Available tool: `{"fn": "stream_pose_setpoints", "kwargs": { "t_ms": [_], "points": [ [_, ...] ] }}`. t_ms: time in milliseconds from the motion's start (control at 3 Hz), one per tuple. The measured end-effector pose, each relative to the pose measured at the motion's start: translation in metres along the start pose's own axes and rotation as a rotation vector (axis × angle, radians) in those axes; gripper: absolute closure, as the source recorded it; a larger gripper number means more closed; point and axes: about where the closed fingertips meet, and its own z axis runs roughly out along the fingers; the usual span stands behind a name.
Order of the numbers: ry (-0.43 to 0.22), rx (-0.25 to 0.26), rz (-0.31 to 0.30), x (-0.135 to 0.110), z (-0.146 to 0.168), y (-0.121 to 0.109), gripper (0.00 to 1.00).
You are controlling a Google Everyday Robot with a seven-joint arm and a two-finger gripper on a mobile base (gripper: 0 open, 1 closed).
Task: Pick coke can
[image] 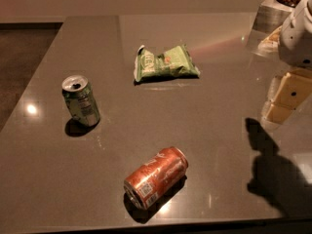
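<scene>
The coke can [156,177] is red-orange with white script and a white barcode label. It lies on its side on the grey table [219,130] near the front edge, with one silver end facing front left. My gripper [285,101] hangs at the right edge of the view, above the table, well to the right of the coke can and further back. It holds nothing that I can see. Its shadow [273,174] falls on the table to the right of the can.
A green can [80,100] stands upright at the left. A green chip bag [165,63] lies behind the middle. A metal container [270,11] with brown contents stands at the back right. The table's front edge runs just below the coke can.
</scene>
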Motion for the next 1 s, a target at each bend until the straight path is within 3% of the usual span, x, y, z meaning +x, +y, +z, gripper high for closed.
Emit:
{"fn": "stream_pose_setpoints", "kwargs": {
  "t_ms": [667, 1000],
  "points": [
    [0.016, -0.018, -0.031, -0.009, 0.006, 0.008, 0.00],
    [0.021, -0.106, -0.136, -0.028, 0.037, 0.039, 0.00]
  ]
}}
